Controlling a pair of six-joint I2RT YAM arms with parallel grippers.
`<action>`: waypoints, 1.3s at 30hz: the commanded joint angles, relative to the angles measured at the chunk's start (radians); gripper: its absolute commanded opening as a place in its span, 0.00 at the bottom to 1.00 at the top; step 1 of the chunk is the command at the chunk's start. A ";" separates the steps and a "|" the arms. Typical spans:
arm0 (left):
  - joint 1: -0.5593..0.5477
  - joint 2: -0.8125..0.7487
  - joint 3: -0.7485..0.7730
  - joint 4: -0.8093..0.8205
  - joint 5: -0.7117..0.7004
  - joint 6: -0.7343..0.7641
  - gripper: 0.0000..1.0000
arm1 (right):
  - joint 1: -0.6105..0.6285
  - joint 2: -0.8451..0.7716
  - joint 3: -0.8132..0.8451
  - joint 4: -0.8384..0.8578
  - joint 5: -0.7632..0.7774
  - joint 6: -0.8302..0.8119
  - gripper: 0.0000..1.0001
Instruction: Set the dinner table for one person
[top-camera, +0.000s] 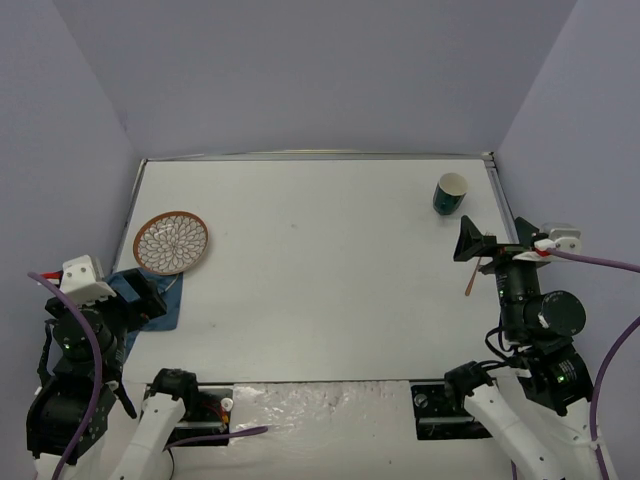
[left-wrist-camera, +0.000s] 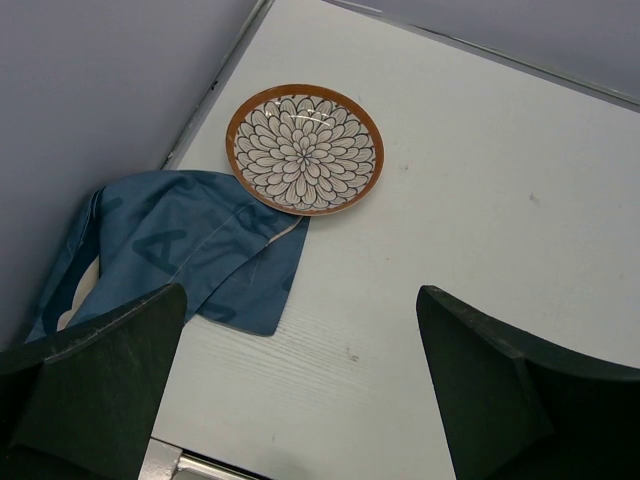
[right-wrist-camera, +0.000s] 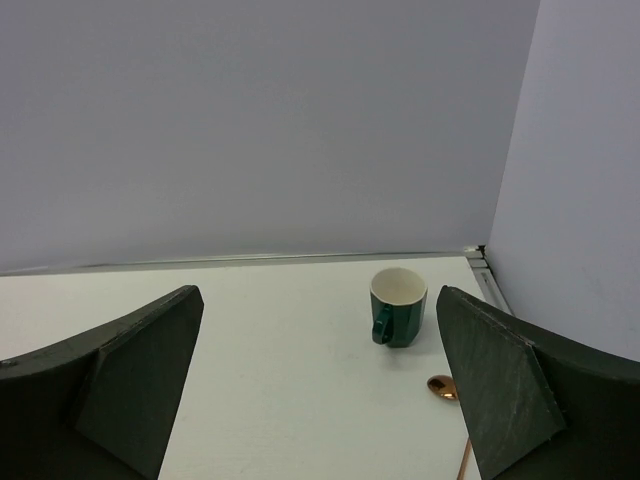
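The white dinner table (top-camera: 320, 270) fills the top view. A flower-patterned plate with an orange rim (top-camera: 171, 242) (left-wrist-camera: 305, 148) lies at its left side, its near edge resting on a crumpled blue cloth placemat (top-camera: 150, 297) (left-wrist-camera: 180, 250). A dark green mug (top-camera: 450, 193) (right-wrist-camera: 398, 306) stands upright at the far right. A copper spoon (top-camera: 469, 280) (right-wrist-camera: 447, 392) lies near it, toward me. My left gripper (top-camera: 140, 295) (left-wrist-camera: 300, 380) is open and empty above the placemat's edge. My right gripper (top-camera: 478, 245) (right-wrist-camera: 320, 390) is open and empty, above the spoon, short of the mug.
Grey-violet walls enclose the table on the left, far and right sides. A metal rail (top-camera: 320, 156) runs along the far edge. Both arm bases (top-camera: 180, 400) sit at the near edge, with shiny foil (top-camera: 320, 405) between them.
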 joint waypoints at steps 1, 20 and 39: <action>-0.004 0.043 -0.002 0.027 -0.007 -0.028 0.97 | 0.005 0.045 0.005 0.092 -0.011 0.025 1.00; 0.011 0.390 -0.040 0.014 -0.327 -0.384 0.97 | 0.005 0.150 -0.035 0.010 -0.151 0.257 1.00; 0.483 0.857 -0.206 0.420 -0.022 -0.441 0.97 | 0.005 0.124 -0.073 -0.010 -0.252 0.266 1.00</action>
